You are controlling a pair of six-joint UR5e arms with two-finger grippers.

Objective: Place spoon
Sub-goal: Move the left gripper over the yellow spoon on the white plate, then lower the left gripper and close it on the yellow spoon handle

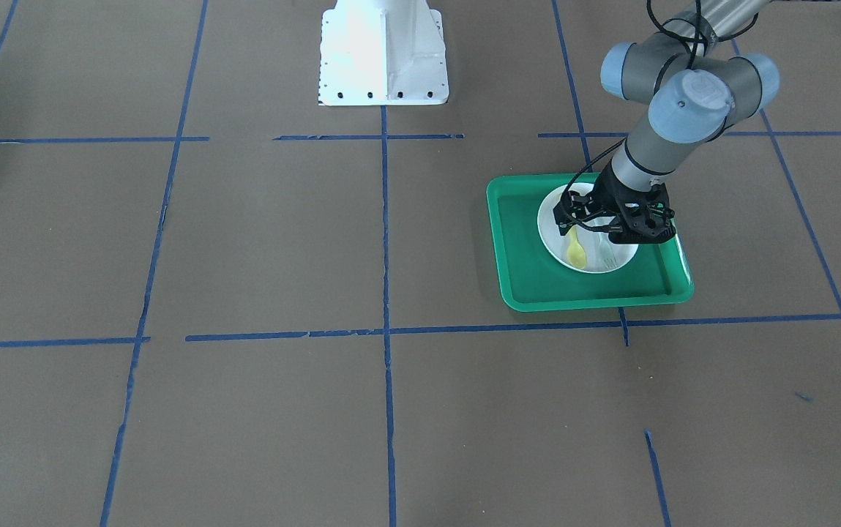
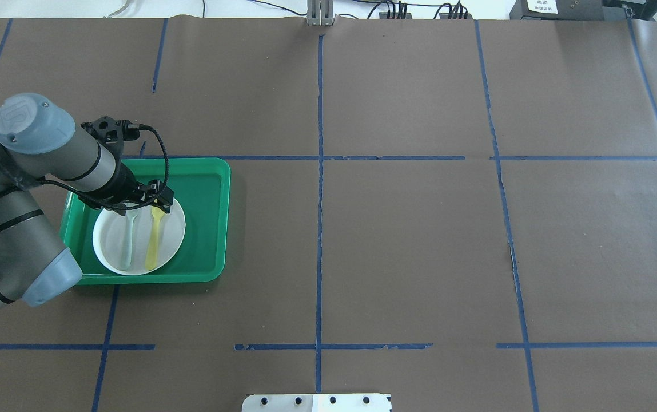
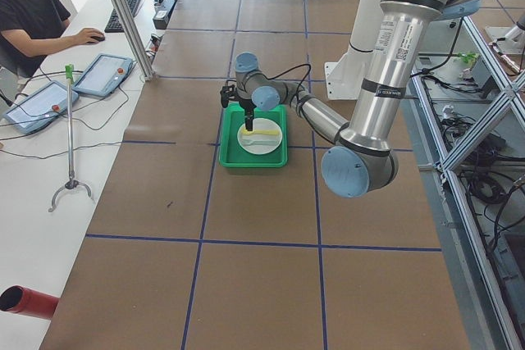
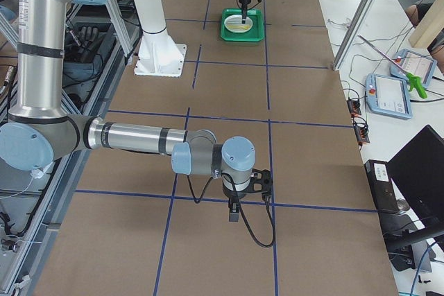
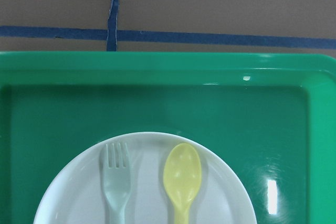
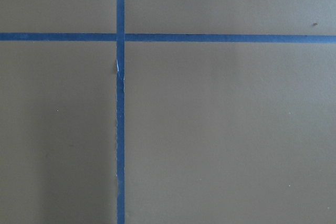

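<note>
The pale yellow spoon (image 1: 576, 251) lies flat on the white plate (image 1: 590, 266), beside a pale grey-green fork (image 1: 607, 253). The plate sits in a green tray (image 1: 530, 249). In the overhead view the spoon (image 2: 154, 237) is right of the fork (image 2: 128, 240). In the left wrist view the spoon's bowl (image 5: 182, 174) and the fork's tines (image 5: 116, 174) point toward the tray's far wall (image 5: 157, 103). My left gripper (image 1: 597, 231) hovers just over the plate's handle end, looks open and holds nothing. My right gripper (image 4: 234, 214) shows only in the exterior right view, low over bare table; I cannot tell whether it is open or closed.
The robot's white base (image 1: 383, 51) stands at mid-table on the robot's side. Brown paper with blue tape lines (image 6: 121, 129) covers the table. An operator (image 3: 33, 22) sits at a side desk beyond the table's edge.
</note>
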